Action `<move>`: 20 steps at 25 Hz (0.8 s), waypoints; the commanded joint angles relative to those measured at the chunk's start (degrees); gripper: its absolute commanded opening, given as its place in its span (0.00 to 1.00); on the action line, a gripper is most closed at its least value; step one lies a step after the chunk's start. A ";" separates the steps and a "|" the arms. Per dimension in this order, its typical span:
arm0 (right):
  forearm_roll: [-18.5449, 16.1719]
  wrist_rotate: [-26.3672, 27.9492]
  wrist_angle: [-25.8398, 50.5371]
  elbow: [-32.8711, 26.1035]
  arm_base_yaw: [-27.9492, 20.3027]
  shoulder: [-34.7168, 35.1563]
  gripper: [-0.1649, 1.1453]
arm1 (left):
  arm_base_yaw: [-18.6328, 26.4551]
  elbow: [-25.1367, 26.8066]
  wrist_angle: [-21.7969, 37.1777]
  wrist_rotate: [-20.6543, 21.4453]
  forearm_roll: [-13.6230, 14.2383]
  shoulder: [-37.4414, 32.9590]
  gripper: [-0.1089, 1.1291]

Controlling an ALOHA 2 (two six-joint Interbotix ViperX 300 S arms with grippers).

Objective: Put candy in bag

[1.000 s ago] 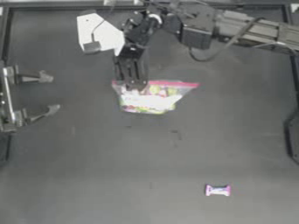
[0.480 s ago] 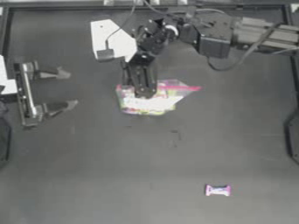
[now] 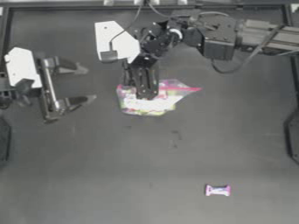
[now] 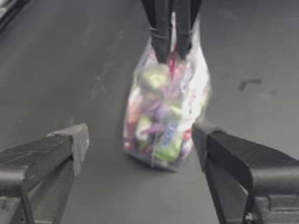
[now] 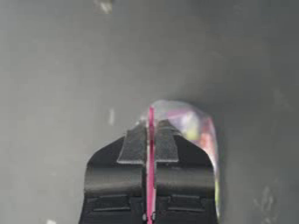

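Since a second ago, advanced from the left edge toward the middle: the left gripper (image 3: 79, 83), jaws spread wide apart, now just left of the clear plastic zip bag (image 3: 153, 97) with its pink-red seal strip and yellow, green and white contents. Little changed otherwise. Reaching in from the upper right and across the middle, the right gripper (image 3: 144, 84), jaws pressed together on the bag's pink-red top strip. In the right wrist view, the seal strip pinched as a thin pink line between the right gripper's (image 5: 150, 146) dark pads, the clear pouch (image 5: 187, 120) bulging out beyond them. In the left wrist view, the bag (image 4: 166, 109) hanging upright from that grip, its lower end on or just above the dark counter (image 4: 70, 65), and framed by the left gripper's (image 4: 139, 146) two open jaws without touching either. Well apart from all this, toward the lower right of the counter (image 3: 88, 175), lying flat and untouched: the tiny rectangular wrapped candy (image 3: 217, 190), pale middle, pink-magenta twisted ends. Surface dark grey and matte, with faint scuffs and small marks near the middle; dark frame rails along the top and side edges; nothing of the room beyond visible.
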 commanded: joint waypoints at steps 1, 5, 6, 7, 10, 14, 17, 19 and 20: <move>0.09 -0.09 -0.44 -0.53 0.09 -2.81 0.17 | 0.00 -2.90 -0.62 1.49 0.09 2.64 0.90; 0.00 -0.09 -0.53 -0.53 0.09 -2.81 0.17 | 0.09 -4.75 -0.70 2.20 0.09 4.75 0.91; 0.00 -0.09 -0.53 -0.53 0.09 -2.81 0.17 | 0.09 -5.10 -0.62 2.20 0.09 5.19 0.91; 0.00 -0.09 -0.53 -0.53 0.09 -2.90 0.17 | 0.09 -5.45 -0.70 2.20 0.09 5.80 0.91; 0.00 -0.18 -0.53 -0.53 0.09 -2.81 0.17 | 0.00 -6.42 -0.70 2.11 0.09 7.38 0.91; 0.00 -0.35 -0.62 -0.53 0.09 -2.81 0.17 | -0.09 -7.47 -0.88 2.11 0.09 9.32 0.91; 0.00 -0.53 -0.62 -0.53 0.09 -2.90 0.17 | -0.09 -8.00 -1.58 2.11 0.09 10.37 0.91; 0.00 -0.53 -0.70 -0.44 0.09 -2.81 0.17 | -0.09 -8.17 -2.55 2.02 0.09 10.99 0.91; 0.00 -0.53 -0.70 -0.53 0.09 -2.90 0.17 | -0.09 -8.26 -3.16 2.02 0.09 11.34 0.91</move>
